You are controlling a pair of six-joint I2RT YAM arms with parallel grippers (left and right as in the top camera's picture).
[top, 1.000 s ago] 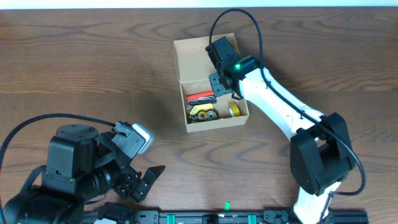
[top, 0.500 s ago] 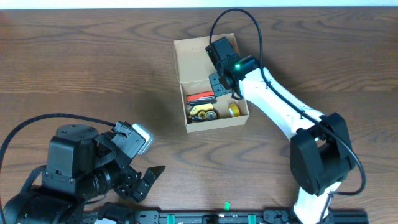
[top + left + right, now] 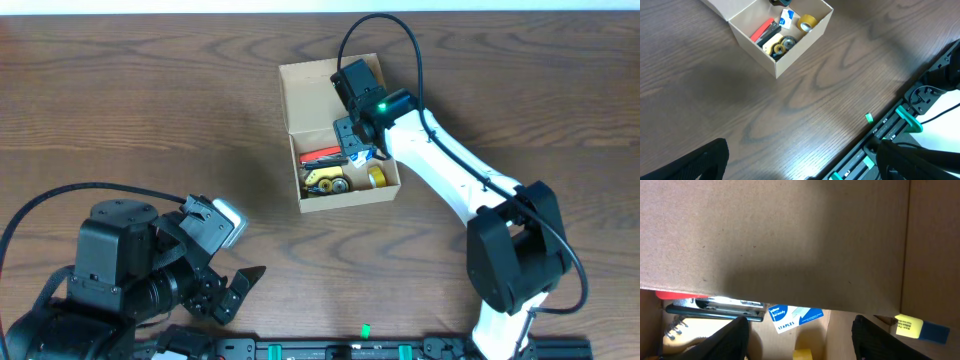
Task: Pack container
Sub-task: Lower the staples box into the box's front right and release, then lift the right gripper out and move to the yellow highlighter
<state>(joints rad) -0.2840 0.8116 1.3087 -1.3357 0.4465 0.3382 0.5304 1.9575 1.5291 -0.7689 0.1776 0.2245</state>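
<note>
The container (image 3: 350, 199) is a tan cardboard box at the table's back middle, with its flap lid (image 3: 315, 95) standing open. Inside lie a red and black stapler (image 3: 763, 31), a blue and white staples box (image 3: 792, 317), a yellow tape roll (image 3: 806, 22) and a yellow and black item (image 3: 782, 45). My right gripper (image 3: 358, 142) hangs over the box's back right part. Its jaws are open and the staples box lies loose just beyond the fingertips (image 3: 735, 335). My left gripper (image 3: 240, 285) is wide open and empty near the front left edge, far from the box.
A black rail with green clips (image 3: 869, 118) runs along the table's front edge. The right arm (image 3: 450, 170) reaches in from the front right. A small yellow label (image 3: 910, 326) shows past the container's right wall in the right wrist view.
The right gripper's jaws have spread. The blue and white staples box now shows lying in the container beside them. The left arm has not moved.
</note>
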